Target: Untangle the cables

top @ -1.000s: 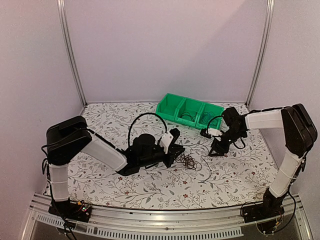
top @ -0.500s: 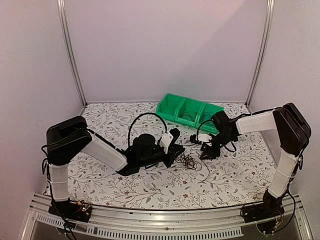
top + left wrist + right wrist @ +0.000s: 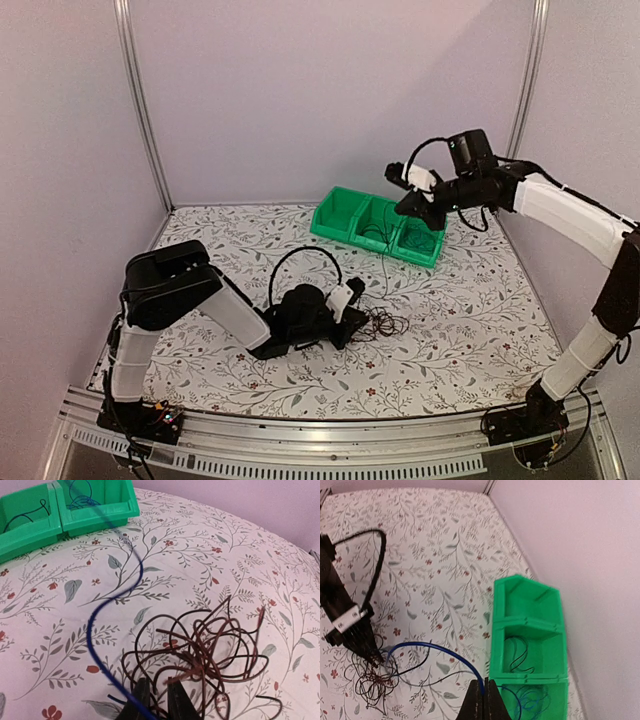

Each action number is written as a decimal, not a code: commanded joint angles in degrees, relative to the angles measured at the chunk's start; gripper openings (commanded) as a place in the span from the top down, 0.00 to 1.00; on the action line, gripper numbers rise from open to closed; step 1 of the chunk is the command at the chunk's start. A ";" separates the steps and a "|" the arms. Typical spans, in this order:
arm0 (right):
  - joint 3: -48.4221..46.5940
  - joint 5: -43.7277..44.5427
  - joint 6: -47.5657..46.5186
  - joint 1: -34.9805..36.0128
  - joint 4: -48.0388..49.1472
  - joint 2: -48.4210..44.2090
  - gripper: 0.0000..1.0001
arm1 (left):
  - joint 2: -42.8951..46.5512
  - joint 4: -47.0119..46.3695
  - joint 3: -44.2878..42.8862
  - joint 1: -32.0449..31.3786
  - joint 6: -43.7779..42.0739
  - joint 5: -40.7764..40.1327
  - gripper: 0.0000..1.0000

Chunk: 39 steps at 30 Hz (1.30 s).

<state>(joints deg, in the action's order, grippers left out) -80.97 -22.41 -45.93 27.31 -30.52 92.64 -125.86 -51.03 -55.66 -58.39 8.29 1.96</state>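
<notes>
A knot of dark brown and black cables lies on the flowered table, just right of my left gripper. In the left wrist view the left gripper is shut on strands at the knot's near edge. A blue cable runs from beside those jaws up towards the green bin. My right gripper hangs high over the bin. In its own view the right gripper is shut on the blue cable, which arcs down to the knot.
The green three-compartment bin stands at the back of the table. Its near end compartment holds a coil of blue cable, and the middle one holds a black cable. A thick black hose loops above the left arm's wrist.
The right gripper shut on the blue cable and rose from the table to above the bin, drawing the cable out of the knot. The left arm moved down towards the table, still gripping the knot.
</notes>
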 commanded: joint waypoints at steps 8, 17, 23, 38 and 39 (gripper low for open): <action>-49.05 -11.75 6.58 -0.06 -13.99 0.33 1.00 | -4.93 2.02 -3.91 1.34 2.82 1.68 0.90; -60.55 -6.67 6.62 -0.83 -12.43 5.28 1.00 | -3.30 3.00 -2.71 1.99 3.05 1.56 0.89; -46.53 -7.08 6.59 -0.83 -9.64 3.38 1.00 | 2.38 1.99 -0.54 2.01 3.30 -1.22 0.73; -30.17 -7.28 11.44 -0.82 2.44 4.08 1.00 | 14.86 1.76 9.33 1.76 7.02 -4.05 0.58; -30.21 -6.76 11.54 -0.84 3.05 4.72 1.00 | 15.46 2.06 10.00 1.71 7.25 -4.38 0.58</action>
<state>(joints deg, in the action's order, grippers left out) -111.02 -29.06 -36.75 26.61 -32.82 96.51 -113.36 -50.13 -48.10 -56.95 14.04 -0.19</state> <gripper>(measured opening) 0.019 0.419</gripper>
